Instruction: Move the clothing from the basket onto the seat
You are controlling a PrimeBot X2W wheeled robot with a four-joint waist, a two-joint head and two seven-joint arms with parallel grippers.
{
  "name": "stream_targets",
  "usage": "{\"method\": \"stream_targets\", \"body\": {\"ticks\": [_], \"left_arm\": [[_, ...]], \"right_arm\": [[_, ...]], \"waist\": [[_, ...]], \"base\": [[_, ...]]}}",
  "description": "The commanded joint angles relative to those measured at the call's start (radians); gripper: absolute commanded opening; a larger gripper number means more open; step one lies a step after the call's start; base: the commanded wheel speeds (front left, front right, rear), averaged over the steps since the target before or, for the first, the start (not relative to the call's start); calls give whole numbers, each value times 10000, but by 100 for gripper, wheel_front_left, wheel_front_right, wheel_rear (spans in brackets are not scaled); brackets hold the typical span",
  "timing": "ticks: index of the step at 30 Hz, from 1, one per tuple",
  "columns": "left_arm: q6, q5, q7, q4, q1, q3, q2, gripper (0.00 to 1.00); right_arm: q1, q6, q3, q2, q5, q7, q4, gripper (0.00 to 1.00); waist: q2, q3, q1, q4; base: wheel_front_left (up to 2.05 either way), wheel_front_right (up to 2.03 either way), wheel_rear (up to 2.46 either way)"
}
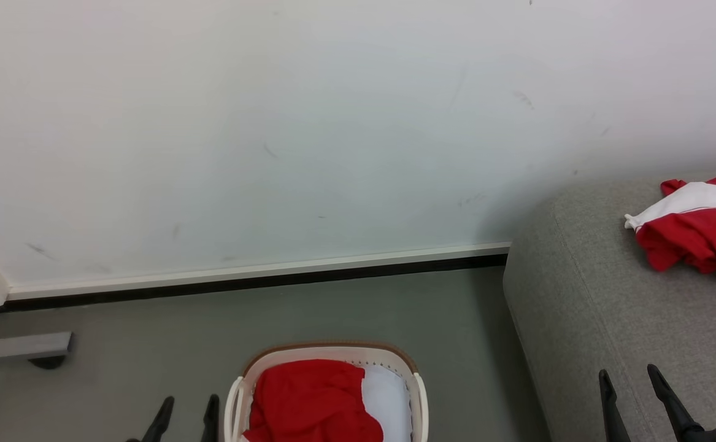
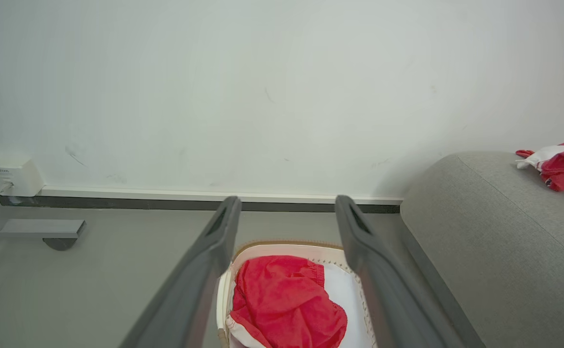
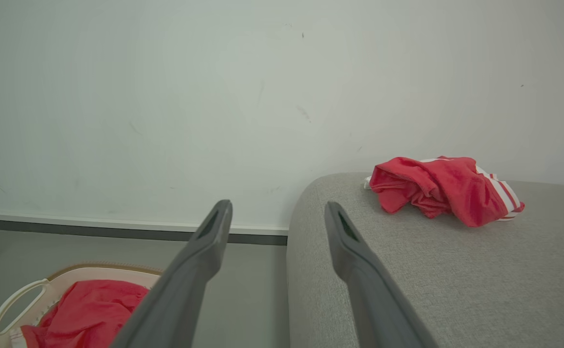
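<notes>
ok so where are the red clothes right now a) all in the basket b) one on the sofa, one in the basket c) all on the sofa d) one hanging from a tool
b: a red and white garment lies crumpled on the grey sofa, a red garment sits in the basket, and the left tool and right tool are open and hold nothing.

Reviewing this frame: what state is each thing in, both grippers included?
basket: upright on the floor, not yet emptied.
seat: bears one garment.
garment in the basket: crumpled, ungripped.
garment on the seat: crumpled heap, lying free.
left gripper: open, empty, beside the basket.
right gripper: open, empty, by the seat.
</notes>
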Motion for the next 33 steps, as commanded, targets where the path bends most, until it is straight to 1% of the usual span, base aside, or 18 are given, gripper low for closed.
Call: {"method": "stream_targets", "body": {"ticks": [1, 9, 13, 23, 28, 33], "left_arm": [[-76, 126, -4, 21, 117, 117, -24, 100], [-465, 688, -4, 99, 47, 778, -370, 100], [-566, 829, -5, 141, 13, 913, -450, 100], [-651, 1005, -5, 33, -213, 1027, -603, 100], [-648, 1051, -5, 100, -700, 610, -543, 100], [-648, 920, -3, 690, -1862, -310, -21, 100]], "right_arm": [[103, -25, 3, -37, 144, -32, 59, 100], [24, -25, 212, -35, 310, -32, 241, 100], [-45, -25, 263, -35, 373, -32, 287, 100], [-121, -25, 321, -33, 374, -32, 215, 100], [-296, -25, 394, -33, 346, -32, 81, 100], [-827, -25, 519, -30, 449, -26, -253, 100]], "waist": [[-1, -4, 1, 16], [-1, 46, 1, 111], [-1, 62, 1, 92], [-1, 264, 1, -88], [-1, 765, 1, -282], [-1, 2003, 1, -601]], "base": [[0, 0, 0], [0, 0, 0], [0, 0, 0], [0, 0, 0], [0, 0, 0], [0, 0, 0]]}}
